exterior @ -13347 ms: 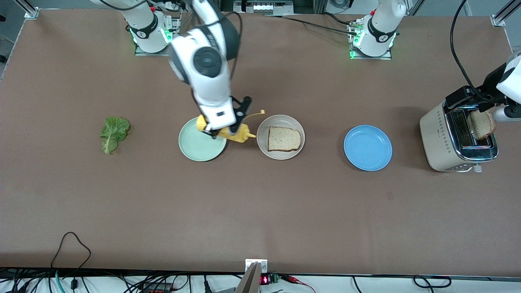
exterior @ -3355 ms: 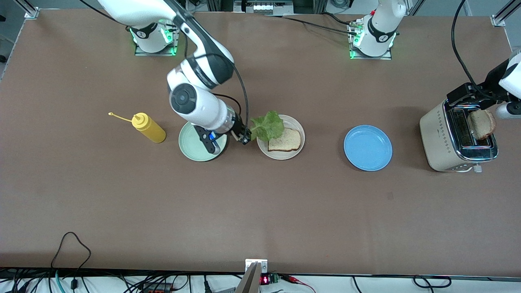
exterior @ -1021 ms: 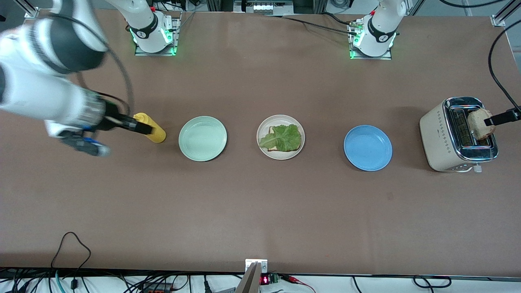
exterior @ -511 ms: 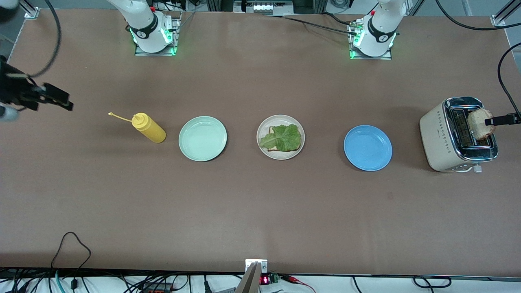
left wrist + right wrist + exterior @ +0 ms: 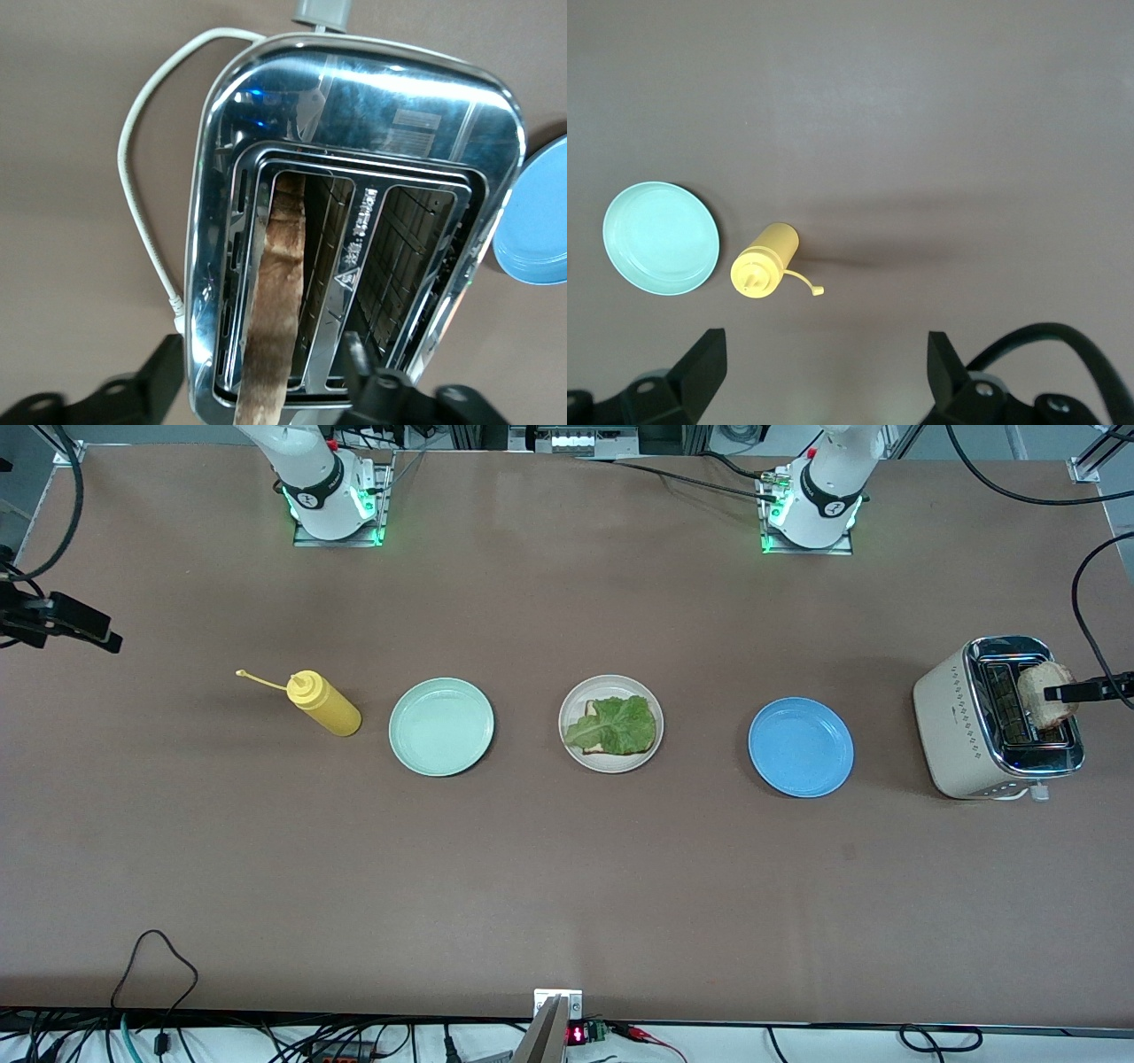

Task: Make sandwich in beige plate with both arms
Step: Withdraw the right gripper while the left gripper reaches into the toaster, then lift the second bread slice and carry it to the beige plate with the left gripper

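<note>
**Toast straddled in the toaster, open-faced sandwich on the beige plate**

I read the front view from nine o'clock round to three. At about ten o'clock the right end effector [image 5: 826, 347] hangs over the edge of the bench [image 5: 567, 868], its fingers spread wide with nothing between them; that arm waits. Its wrist camera looks down on the yellow squeeze bottle [image 5: 324, 703], which lies on its side with the nozzle pointing to ten o'clock. Just beside the bottle, at its three o'clock, sits the mint-green plate [image 5: 441, 726], with nothing on it.

At the centre of the row I see the beige plate [image 5: 570, 710]. It holds one bread slice [image 5: 591, 708], and the lettuce leaf [image 5: 616, 724] lies flat on the slice, covering most of it. There is no upper slice on the leaf yet.

At the beige plate's three o'clock is the blue plate [image 5: 801, 747], bare. Farther along at three o'clock stands the toaster [image 5: 961, 726]. A toast slice [image 5: 1036, 695] stands up out of one slot. The left end effector [image 5: 263, 350] is over it, one finger on each side of the slice, apart, with a gap showing on both sides.
</note>
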{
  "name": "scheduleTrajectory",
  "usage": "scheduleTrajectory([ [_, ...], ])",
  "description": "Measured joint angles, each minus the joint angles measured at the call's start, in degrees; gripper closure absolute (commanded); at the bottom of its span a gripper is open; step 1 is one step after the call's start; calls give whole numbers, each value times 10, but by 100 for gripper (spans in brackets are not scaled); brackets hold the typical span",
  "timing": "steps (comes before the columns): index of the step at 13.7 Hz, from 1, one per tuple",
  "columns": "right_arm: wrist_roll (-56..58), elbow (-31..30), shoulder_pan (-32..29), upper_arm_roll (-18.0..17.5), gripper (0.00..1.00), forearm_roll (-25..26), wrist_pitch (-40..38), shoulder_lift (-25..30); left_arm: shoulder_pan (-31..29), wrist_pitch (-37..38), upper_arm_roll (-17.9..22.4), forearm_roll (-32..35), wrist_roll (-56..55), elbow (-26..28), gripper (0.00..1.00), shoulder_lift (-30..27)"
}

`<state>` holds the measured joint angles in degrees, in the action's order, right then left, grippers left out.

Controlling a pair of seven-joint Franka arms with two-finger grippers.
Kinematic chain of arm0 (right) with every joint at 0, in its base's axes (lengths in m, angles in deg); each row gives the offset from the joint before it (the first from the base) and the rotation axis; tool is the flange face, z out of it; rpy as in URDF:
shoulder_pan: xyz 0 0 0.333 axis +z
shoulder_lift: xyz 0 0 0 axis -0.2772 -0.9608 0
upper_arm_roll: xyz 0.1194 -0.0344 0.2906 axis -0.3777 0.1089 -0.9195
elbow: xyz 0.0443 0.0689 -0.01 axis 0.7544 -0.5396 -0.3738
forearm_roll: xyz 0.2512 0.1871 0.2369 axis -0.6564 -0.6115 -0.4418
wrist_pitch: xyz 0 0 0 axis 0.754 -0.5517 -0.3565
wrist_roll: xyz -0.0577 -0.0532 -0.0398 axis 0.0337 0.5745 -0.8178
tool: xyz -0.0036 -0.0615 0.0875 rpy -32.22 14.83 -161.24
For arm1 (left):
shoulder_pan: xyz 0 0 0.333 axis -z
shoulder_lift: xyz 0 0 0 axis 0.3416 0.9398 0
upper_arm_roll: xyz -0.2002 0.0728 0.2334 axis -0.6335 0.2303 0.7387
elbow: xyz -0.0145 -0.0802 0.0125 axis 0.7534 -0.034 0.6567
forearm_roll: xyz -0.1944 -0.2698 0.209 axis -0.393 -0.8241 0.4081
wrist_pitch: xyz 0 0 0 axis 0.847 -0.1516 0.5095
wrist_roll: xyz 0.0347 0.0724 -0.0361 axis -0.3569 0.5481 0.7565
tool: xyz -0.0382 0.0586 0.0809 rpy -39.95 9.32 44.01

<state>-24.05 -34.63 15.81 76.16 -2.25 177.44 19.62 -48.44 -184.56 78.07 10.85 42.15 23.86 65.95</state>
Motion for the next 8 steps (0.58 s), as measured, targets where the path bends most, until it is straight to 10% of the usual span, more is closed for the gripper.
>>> scheduleTrajectory([
  [3,0,-1,2,-3,0,1,8,-20,0,0,-3,0,0,-1,100,4],
  [8,2,2,6,-5,0,1,28,-27,0,24,-6,0,13,-28,100,3],
])
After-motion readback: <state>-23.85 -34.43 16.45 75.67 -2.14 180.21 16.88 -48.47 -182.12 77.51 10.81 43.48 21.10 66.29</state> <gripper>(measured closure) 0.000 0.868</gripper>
